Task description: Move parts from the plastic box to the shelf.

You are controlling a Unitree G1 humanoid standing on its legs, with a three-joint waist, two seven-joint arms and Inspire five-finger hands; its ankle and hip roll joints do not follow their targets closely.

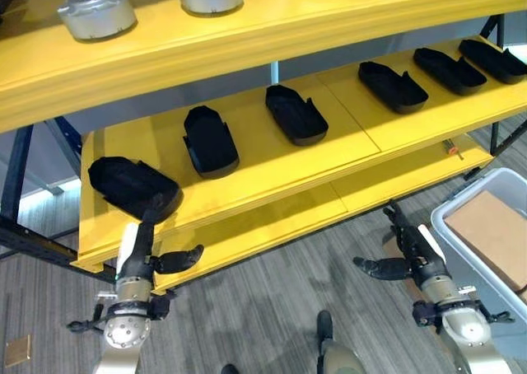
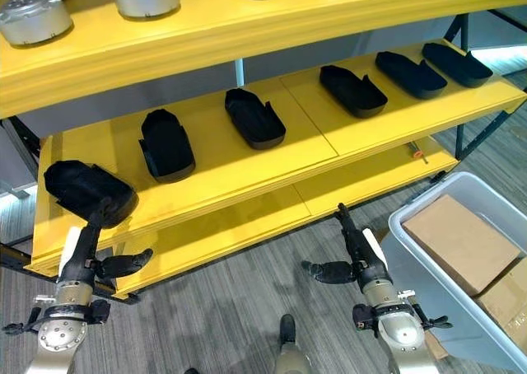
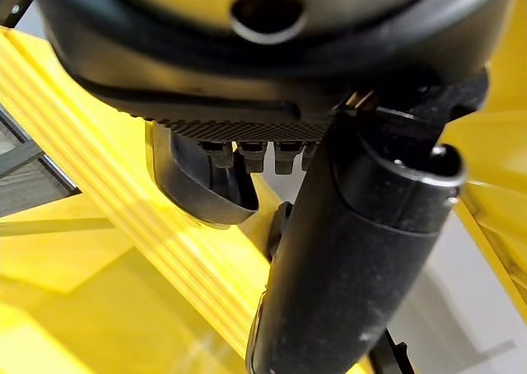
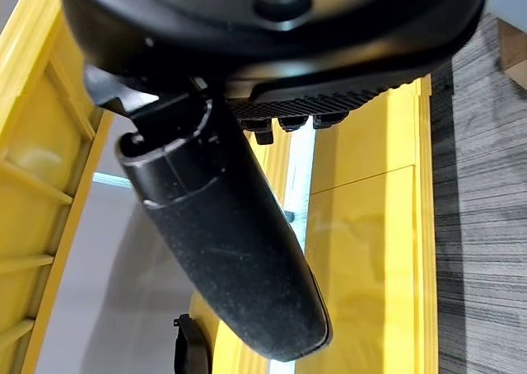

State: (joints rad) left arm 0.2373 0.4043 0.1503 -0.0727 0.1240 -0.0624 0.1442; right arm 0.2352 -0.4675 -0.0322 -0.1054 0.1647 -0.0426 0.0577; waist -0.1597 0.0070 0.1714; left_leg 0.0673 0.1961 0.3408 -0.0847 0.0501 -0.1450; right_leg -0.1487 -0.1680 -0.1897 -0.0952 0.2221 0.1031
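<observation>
Lower left of the frame, my left hand (image 1: 138, 254) is reaching up with fingers straight and thumb sticking out sideways, fingertips close to the leftmost black part (image 1: 132, 186) on the yellow shelf (image 1: 272, 164). More black parts are sitting in a row toward the upper right. Lower right, my right hand (image 1: 414, 250) is hanging spread and empty, just beside the plastic box (image 1: 471, 205) holding cardboard boxes (image 2: 461, 242).

Plastic box (image 2: 428, 254) — cut off by the edge.
</observation>
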